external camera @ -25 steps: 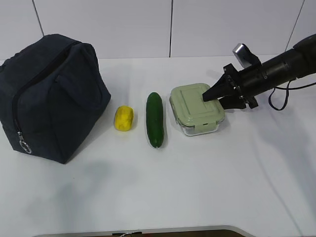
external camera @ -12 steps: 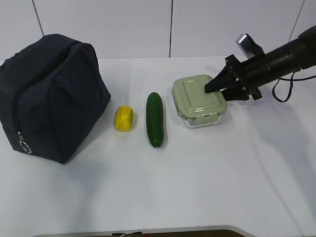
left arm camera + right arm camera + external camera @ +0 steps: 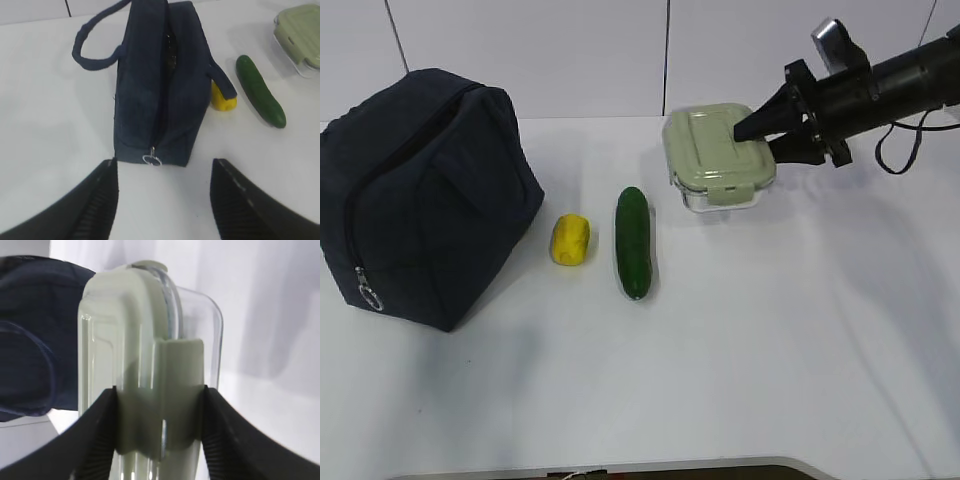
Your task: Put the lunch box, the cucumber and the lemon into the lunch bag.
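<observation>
My right gripper [image 3: 752, 135] is shut on the lunch box [image 3: 717, 155], a clear container with a pale green lid, and holds it above the table at the back right. In the right wrist view the box [image 3: 150, 365] stands on edge between the gripper [image 3: 159, 435]. The cucumber [image 3: 633, 241] lies on the table in the middle, with the lemon [image 3: 570, 239] to its left. The navy lunch bag [image 3: 420, 195] stands at the left. My left gripper [image 3: 162, 200] is open and empty, high above the table.
The white table [image 3: 720, 380] spreads round the objects. A white panelled wall [image 3: 570, 50] runs behind it. A black cable [image 3: 900, 150] hangs from the right arm. The cucumber [image 3: 260, 90] and lemon [image 3: 222, 100] lie right of the bag in the left wrist view.
My right gripper has lifted the lunch box off the table and carried it up and back. The cucumber, lemon and bag have not moved.
</observation>
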### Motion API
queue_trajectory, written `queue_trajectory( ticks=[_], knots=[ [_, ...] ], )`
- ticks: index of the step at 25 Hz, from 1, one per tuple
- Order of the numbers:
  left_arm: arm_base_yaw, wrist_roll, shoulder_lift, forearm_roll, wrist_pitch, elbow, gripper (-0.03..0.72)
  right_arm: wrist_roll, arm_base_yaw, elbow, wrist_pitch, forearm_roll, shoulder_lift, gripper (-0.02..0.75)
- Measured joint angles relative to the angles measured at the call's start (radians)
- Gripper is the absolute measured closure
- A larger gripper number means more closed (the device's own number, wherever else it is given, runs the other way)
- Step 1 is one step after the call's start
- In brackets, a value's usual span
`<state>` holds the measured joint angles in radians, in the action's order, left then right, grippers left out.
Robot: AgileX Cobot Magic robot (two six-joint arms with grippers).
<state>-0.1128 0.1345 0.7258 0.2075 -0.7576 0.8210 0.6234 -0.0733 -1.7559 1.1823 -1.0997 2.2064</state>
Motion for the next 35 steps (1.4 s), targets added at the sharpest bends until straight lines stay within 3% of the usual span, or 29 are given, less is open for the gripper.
queue_trajectory(
  ticks=[13,15,20,23,28,35],
  knots=[
    [0.026,0.002,0.502,0.001,0.08,0.316,0.266,-0.032,0.0,0.0,0.004,-0.069,-0.035,0.364],
    [0.054,0.034,0.582,0.052,0.064,0.364,0.284,-0.034,0.0,0.0,0.004,-0.069,-0.035,0.364],
    [0.161,0.255,0.74,0.326,-0.036,0.474,0.251,-0.046,0.0,0.0,0.004,-0.069,-0.035,0.364],
    [0.224,0.345,0.827,0.439,-0.097,0.525,0.249,-0.054,0.0,0.0,0.004,-0.073,-0.035,0.364],
    [0.253,0.467,0.944,0.536,-0.176,0.589,0.247,-0.058,0.0,0.0,0.004,-0.076,-0.044,0.364],
    [0.253,0.518,1.014,0.557,-0.182,0.615,0.246,-0.058,0.0,0.0,0.004,-0.109,-0.079,0.364]
  ],
)
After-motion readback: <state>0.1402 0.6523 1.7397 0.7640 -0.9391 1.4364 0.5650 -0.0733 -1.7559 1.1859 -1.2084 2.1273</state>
